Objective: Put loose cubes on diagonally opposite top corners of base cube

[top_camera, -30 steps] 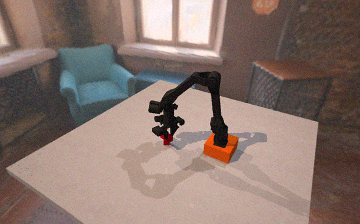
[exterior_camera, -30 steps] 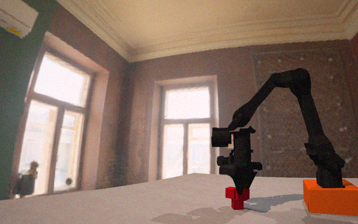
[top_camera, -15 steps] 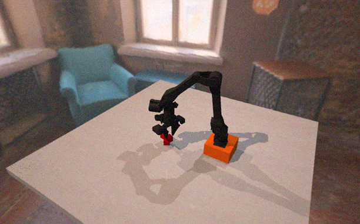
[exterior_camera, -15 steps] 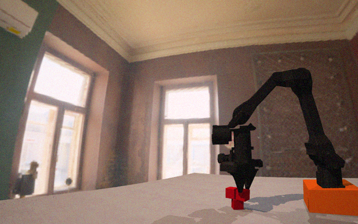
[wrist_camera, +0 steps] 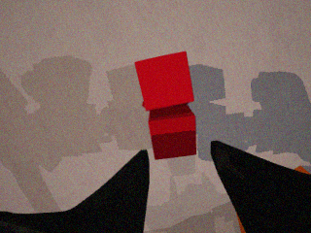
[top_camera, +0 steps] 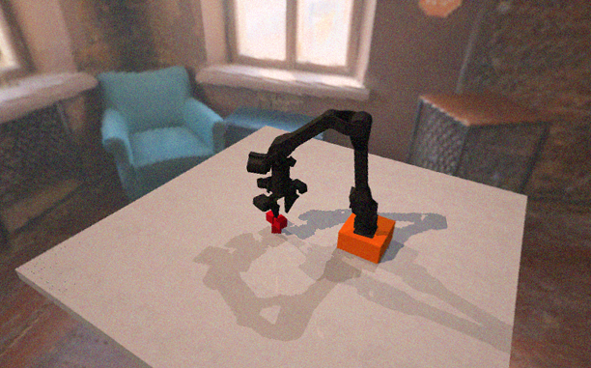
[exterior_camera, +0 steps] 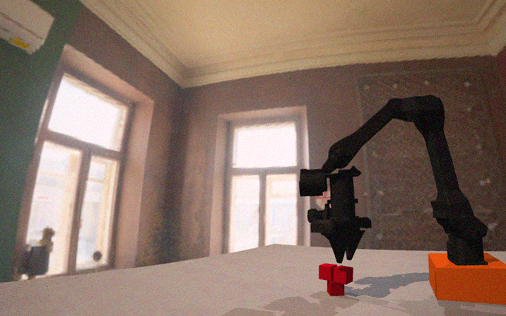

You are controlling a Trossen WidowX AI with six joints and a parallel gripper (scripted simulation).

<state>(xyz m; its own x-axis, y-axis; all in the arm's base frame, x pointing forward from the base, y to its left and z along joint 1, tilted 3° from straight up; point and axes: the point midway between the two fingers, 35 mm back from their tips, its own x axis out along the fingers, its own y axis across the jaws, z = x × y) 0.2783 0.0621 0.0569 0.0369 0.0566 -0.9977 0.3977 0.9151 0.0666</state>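
Note:
The base cube stands on the table, mostly covered from above. One loose red cube rests on its left part in the exterior view, overhanging outward. The other loose cube rests on its right part, at the same height. Both look level. In the exterior view a narrow dark line lies between them; its width I cannot tell. My gripper is open and empty, fingertips just above the right cube and clear of it on both sides.
The pale table carries the arm's orange base block, to the right of the cubes. Arm shadows fall around the cubes. A blue armchair stands beyond the table's edge.

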